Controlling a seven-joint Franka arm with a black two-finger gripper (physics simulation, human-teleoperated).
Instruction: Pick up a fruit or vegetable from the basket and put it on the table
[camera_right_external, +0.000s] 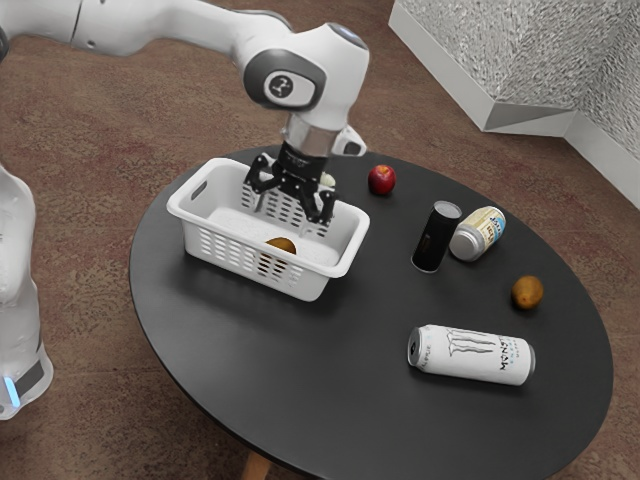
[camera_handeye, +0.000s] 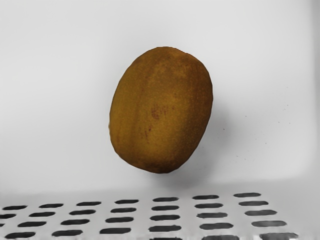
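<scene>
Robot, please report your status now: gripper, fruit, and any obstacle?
Gripper open, over the white basket. Brown fruit on basket floor, not grasped. Nothing seen between gripper and fruit; basket walls around it.

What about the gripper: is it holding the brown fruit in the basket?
No, the gripper is open above the brown fruit, which lies on the floor of the white basket.

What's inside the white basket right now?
Inside the white basket I see one brown, oval fruit lying on its floor, and my open gripper hovers above. The near wall partly covers the exterior view of the floor.
</scene>
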